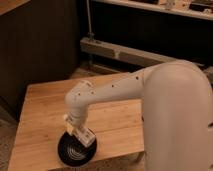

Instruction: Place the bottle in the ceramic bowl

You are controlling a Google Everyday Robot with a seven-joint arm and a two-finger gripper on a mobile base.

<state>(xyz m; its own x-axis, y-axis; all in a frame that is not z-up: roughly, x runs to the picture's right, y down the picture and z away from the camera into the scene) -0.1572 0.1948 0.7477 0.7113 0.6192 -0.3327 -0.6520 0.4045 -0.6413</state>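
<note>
From where I sit, my robot's white arm (150, 95) fills the right side of the view, its thick body reaching left to an elbow and then bending down toward the front edge of the table (42, 115). The table is pale wood and takes up the lower left of the view; behind it stands a dark wall with a grey metal rail (125, 52).

I take the ceramic bowl (76, 149) as my landmark. It is black and glossy with pale rings inside, and it sits on the table near the front edge, right under the arm's wrist. The end effector (75, 129) hangs just above the bowl's back rim, pointing down. I cannot tell whether it is gripping or not.

The bottle (85, 136), white with a dark-marked label, lies tilted just over the bowl's right-hand inner side, at the tip of the end effector. I cannot tell whether it touches the bowl.
</note>
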